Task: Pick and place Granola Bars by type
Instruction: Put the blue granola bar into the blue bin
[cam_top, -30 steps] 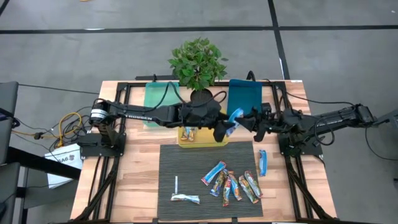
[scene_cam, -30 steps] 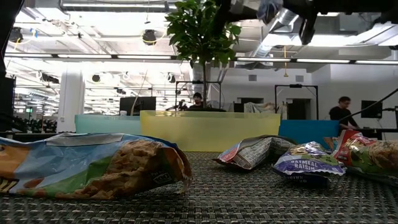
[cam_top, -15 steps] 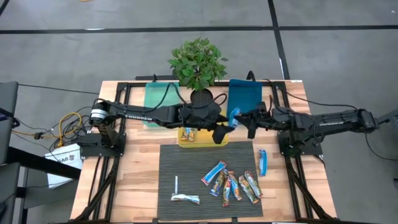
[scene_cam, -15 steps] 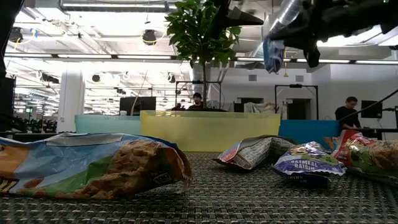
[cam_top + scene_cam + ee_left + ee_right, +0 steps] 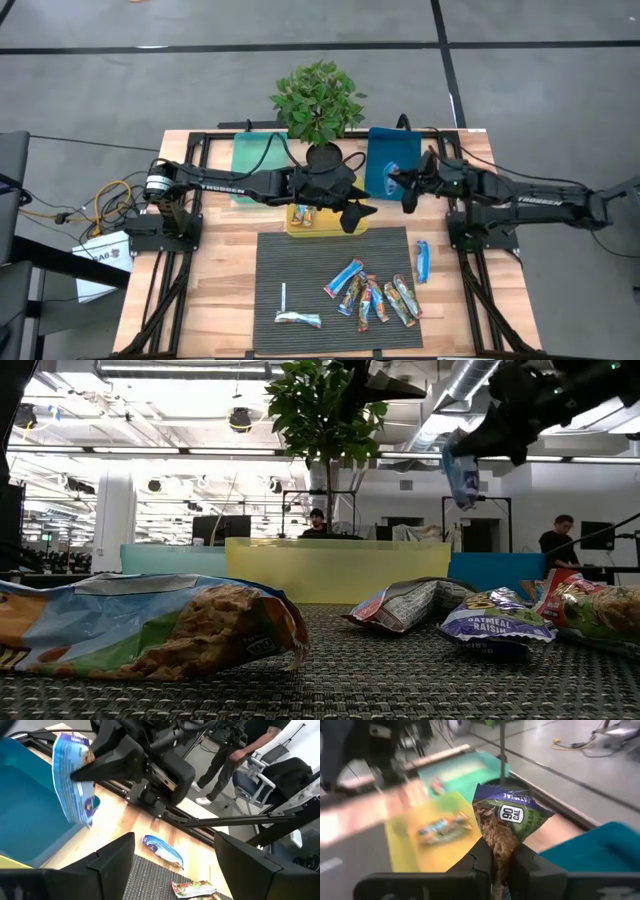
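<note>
My right gripper (image 5: 397,184) is shut on a blue granola bar (image 5: 460,472) high above the blue bin (image 5: 395,150) at the table's far right. The left wrist view shows that bar (image 5: 75,780) in the air over the bin. My left gripper (image 5: 357,213) stands open and empty just left of it, above the yellow bin (image 5: 330,226). Several more bars (image 5: 372,294) lie flat in a cluster on the dark mat (image 5: 300,260), and one blue bar (image 5: 422,262) lies on the wood beside the mat. My right gripper pinches the blue bar near its middle (image 5: 501,851) between its two fingers (image 5: 482,862). The fingers come from the table's right, slanting a little downward. The bar is lifted clear and hangs tilted below the fingertips (image 5: 492,442), over the blue bin.
A green bin (image 5: 250,155) stands at the far left, and the yellow bin holds bars (image 5: 307,214). A potted plant (image 5: 318,100) rises behind the bins. A wrapped granola bar and a thin white stick (image 5: 283,297) lie on the mat's near left. People stand beyond the table.
My right gripper has carried the blue bar away from my left gripper toward the far right, over the blue bin. It rolled and sank a little on the way. The bar, first up at the fingers, now hangs tilted below them.
</note>
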### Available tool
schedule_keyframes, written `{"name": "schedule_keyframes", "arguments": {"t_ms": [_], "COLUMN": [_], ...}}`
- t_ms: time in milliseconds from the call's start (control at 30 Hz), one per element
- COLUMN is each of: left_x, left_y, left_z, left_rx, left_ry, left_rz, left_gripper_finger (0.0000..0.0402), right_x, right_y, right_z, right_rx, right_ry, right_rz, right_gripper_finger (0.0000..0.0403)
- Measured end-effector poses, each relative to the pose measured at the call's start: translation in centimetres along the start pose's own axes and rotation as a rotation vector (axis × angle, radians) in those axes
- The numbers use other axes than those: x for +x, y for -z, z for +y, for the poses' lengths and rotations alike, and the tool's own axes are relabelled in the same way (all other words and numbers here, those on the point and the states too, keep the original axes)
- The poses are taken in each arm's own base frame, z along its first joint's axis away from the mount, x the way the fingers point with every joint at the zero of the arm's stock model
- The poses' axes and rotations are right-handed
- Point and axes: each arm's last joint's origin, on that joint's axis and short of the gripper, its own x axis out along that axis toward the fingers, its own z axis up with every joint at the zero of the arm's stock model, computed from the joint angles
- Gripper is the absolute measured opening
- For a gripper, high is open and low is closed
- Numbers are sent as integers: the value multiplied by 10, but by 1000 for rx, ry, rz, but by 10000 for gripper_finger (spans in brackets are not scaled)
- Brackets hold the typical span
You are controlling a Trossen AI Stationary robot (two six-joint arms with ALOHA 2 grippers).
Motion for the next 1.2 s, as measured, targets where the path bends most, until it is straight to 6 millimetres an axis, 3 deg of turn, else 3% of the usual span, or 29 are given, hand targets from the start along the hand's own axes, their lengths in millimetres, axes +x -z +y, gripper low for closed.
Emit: {"name": "schedule_keyframes", "arguments": {"t_ms": [267,600,900,1200], "left_x": [0,0,0,0], "left_y": [0,0,1,1], "left_z": [0,0,1,1], "left_rx": [0,8,12,16], "left_ry": [0,-2,-12,-15], "left_rz": [-1,-1,5,11], "left_gripper_finger": [265,265,265,265], "right_x": [3,28,70,106], "right_y": [-27,-39,-31,-5], "right_z": [-8,-10,-8,-10], "right_rx": [-232,-402,-542,-579], "right_ry": [76,75,19,-13], "right_rz": [210,545,777,955], "right_gripper_finger": [23,30,30,30]}}
